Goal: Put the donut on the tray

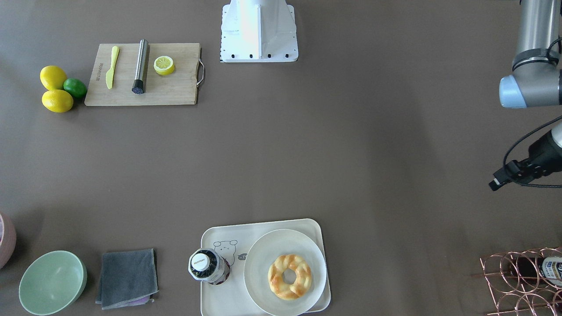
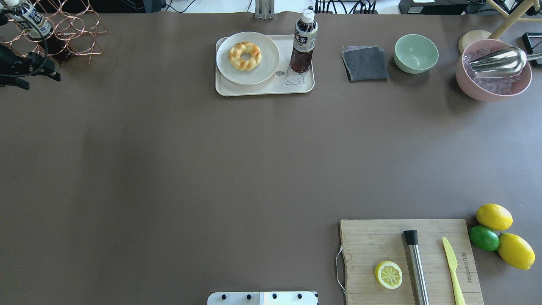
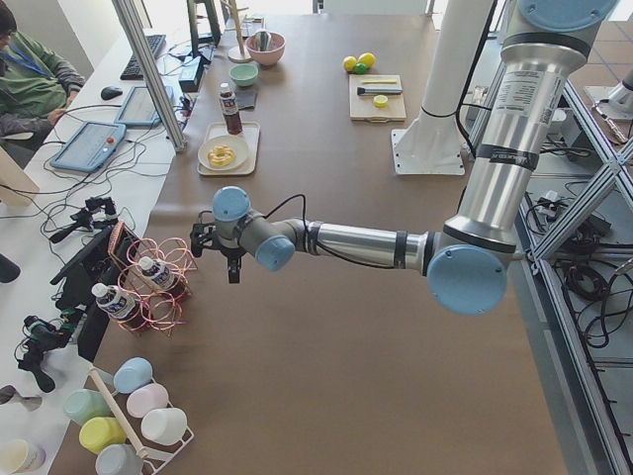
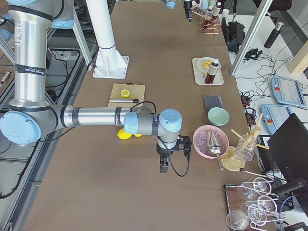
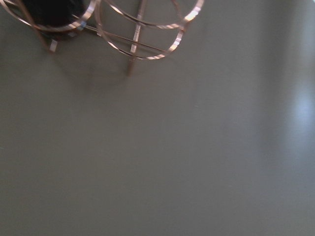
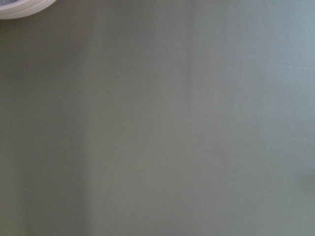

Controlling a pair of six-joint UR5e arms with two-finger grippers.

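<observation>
One glossy braided golden ring donut (image 1: 290,277) lying on one smooth round white plate (image 1: 259,263), plate on one cream round-cornered rectangular tray (image 1: 219,298), one upright dark bottle (image 1: 205,265) sharing it, left gripper (image 1: 499,179) and right gripper (image 4: 164,166) well apart from it, fingers of both spread wide open.

At the far side of the table, near its middle, a round white plate (image 2: 269,63) is seen, with a dark tea bottle (image 2: 303,44) stood upright just to its right. Further right, a folded grey cloth (image 2: 365,63), a pale green bowl (image 2: 416,54) and a pink bowl (image 2: 474,87) are lined up. A metal scoop (image 2: 497,61) is rested in the pink bowl.

At the near right a wooden cutting board (image 2: 372,241) is laid. On it a lemon half (image 2: 388,274), a steel cylinder (image 2: 416,267) and a yellow knife (image 2: 452,267) are set apart from one another. A lemon (image 2: 494,217), a lime (image 2: 484,238) and a second lemon (image 2: 515,250) are clustered just beside the board's right edge.

At the far left corner a copper wire rack (image 2: 76,25) is placed, with a labelled bottle (image 2: 29,19) held in it.
</observation>
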